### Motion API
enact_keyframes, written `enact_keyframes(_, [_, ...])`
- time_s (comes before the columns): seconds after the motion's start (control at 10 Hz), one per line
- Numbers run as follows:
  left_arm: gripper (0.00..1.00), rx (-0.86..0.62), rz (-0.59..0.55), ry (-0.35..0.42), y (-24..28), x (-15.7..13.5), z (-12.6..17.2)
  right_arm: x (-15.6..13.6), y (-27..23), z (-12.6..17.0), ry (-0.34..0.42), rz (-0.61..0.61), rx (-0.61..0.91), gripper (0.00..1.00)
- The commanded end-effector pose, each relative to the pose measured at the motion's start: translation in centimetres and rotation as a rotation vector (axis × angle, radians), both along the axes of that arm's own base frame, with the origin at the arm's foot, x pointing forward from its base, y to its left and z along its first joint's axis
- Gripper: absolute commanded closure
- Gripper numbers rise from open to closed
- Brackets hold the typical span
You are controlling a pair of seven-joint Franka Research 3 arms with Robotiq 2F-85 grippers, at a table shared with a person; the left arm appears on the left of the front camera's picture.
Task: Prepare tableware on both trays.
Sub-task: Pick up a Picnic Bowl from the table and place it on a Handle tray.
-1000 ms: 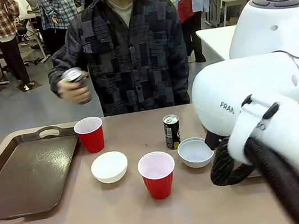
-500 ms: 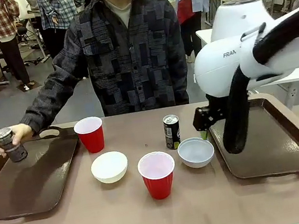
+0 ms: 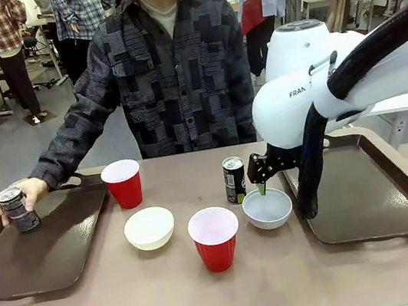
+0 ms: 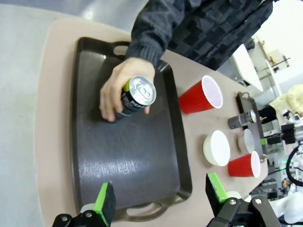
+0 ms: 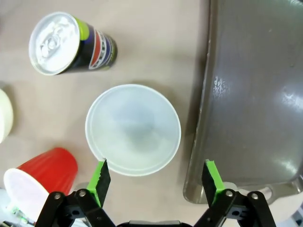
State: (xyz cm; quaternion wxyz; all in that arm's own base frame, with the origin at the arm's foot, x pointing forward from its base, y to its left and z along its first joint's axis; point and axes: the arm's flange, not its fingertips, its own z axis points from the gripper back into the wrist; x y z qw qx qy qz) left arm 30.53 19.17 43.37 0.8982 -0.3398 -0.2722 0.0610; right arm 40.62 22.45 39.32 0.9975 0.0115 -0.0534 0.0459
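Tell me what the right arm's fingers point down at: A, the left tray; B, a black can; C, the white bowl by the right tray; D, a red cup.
C: the right fingers frame the white bowl from above, beside the right tray.

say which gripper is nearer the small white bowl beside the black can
Right: the right gripper hangs above that small round white bowl; the left gripper is away, short of the near edge of the left dark brown plastic tray.
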Motion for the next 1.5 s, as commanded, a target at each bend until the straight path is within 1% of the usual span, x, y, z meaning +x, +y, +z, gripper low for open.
enact_keyframes(0.0, [0.00,-0.012,-0.005,-0.010,0.2,-0.1,-0.1,0.8,0.5,-1.3,-0.041,-0.016,-0.005,0.00])
enact_keyframes(0.2, [0.00,-0.012,-0.005,-0.010,0.2,-0.1,-0.1,1.3,0.5,-2.8,-0.054,0.024,0.013,0.00])
enact_keyframes(0.4, [0.00,-0.012,-0.005,-0.010,0.2,-0.1,-0.1,1.6,0.5,-3.7,-0.046,0.024,0.016,0.00])
enact_keyframes(0.7, [0.00,-0.012,-0.005,-0.010,0.2,-0.1,-0.1,2.1,-0.1,-4.5,-0.055,0.004,0.004,0.00])
enact_keyframes(0.9, [0.00,-0.012,-0.005,-0.010,0.2,-0.1,-0.1,2.1,-0.3,-5.3,-0.063,0.011,0.002,0.00])
enact_keyframes(1.0, [0.00,-0.012,-0.005,-0.010,0.2,-0.1,-0.1,2.1,-0.1,-5.3,-0.058,0.017,-0.010,0.19])
enact_keyframes(1.1, [0.00,-0.012,-0.005,-0.010,0.2,-0.1,-0.1,2.1,-0.1,-5.6,-0.054,0.009,-0.035,0.19])
enact_keyframes(1.2, [0.00,-0.012,-0.005,-0.010,0.2,-0.1,-0.1,2.1,0.1,-5.9,-0.059,-0.005,-0.067,0.38])
enact_keyframes(1.3, [0.00,-0.012,-0.005,-0.010,0.2,-0.1,-0.1,2.1,0.2,-6.1,-0.062,-0.009,-0.078,0.23])
enact_keyframes(1.4, [0.00,-0.012,-0.005,-0.010,0.2,-0.1,-0.1,2.1,0.1,-6.0,-0.064,-0.010,-0.073,0.57])
